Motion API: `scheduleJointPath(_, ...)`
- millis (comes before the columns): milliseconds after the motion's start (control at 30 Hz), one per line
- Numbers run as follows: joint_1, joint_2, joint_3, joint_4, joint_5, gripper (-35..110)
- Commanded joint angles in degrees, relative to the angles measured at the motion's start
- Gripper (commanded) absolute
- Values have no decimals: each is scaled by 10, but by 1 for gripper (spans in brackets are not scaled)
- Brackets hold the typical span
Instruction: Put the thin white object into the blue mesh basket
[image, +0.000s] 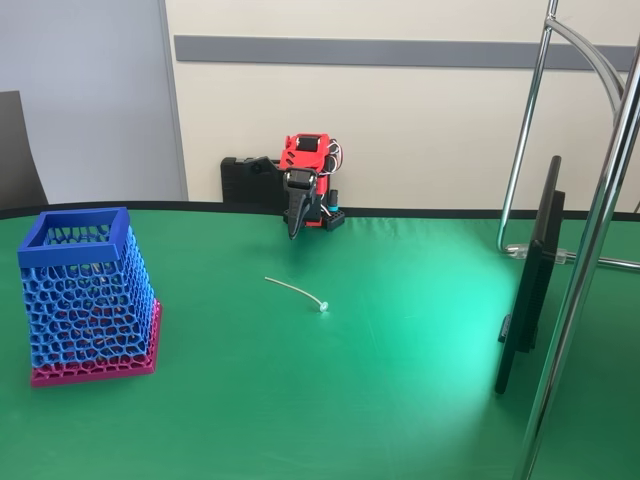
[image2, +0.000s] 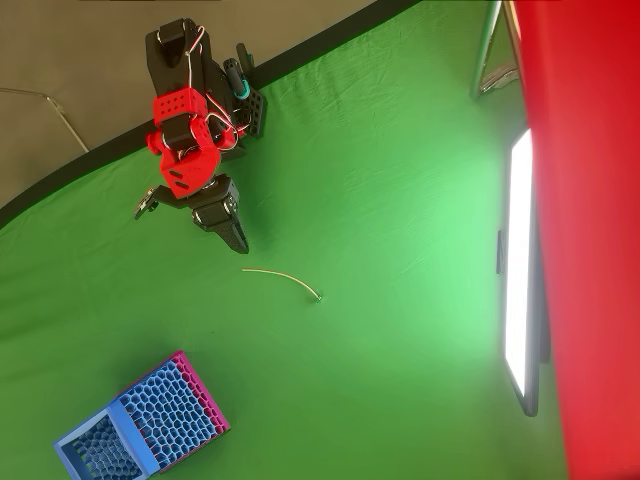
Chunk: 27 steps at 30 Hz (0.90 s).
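Fixed view faces arm (image: 305, 185) across table; overhead looks down; both share cloth.

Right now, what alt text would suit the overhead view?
A thin white object lies on a green table, just beyond the end effector of a red and black arm. The blue mesh basket stands apart, near the bottom left corner.

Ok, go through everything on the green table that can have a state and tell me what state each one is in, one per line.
thin white object: lying flat on the green cloth, untouched, apart from the basket.
blue mesh basket: upright on its magenta base, nothing seen inside it.
gripper: pointing down near the arm's base, holding nothing, looks shut.
flat panel on a stand: lit.
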<state>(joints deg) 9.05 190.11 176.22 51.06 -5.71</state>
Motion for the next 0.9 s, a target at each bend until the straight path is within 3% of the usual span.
scheduleJointPath(0,3,6,4,-4,-1,1)
scheduleJointPath(867,-3,6,4,-4,-10,1)
